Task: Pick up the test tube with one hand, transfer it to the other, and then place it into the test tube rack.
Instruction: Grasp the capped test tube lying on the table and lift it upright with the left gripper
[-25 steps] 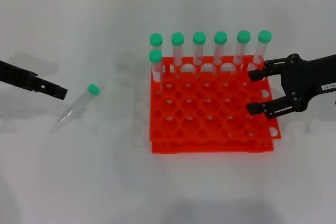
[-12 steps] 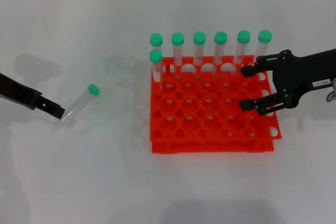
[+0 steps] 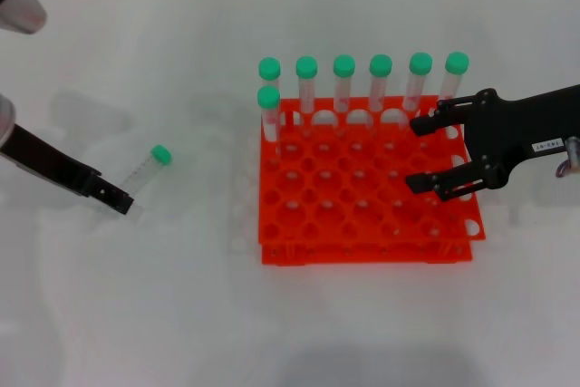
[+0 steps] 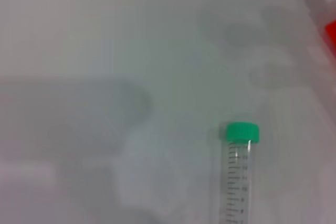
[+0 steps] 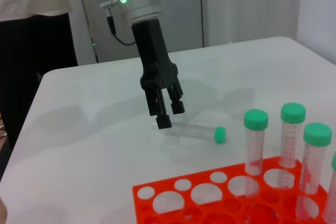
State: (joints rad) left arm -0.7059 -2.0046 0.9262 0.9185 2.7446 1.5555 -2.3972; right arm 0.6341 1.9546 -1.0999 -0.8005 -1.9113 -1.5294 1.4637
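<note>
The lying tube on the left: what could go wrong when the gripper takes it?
1. The left gripper hangs over the body of the tube, just below its middle. A grip off the middle may let the tube tilt or slip.
2. The tube is round and lies free on the table, so a finger touching it first may roll it away.
3. The right gripper waits open above the rack, near the standing tubes, and could knock one.

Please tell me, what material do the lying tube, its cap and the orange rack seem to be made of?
The slim clear test tube looks like transparent plastic, with printed graduation marks. Its round green cap seems opaque matte plastic. The bright orange square rack appears to be glossy moulded plastic, with evenly formed round holes.
</note>
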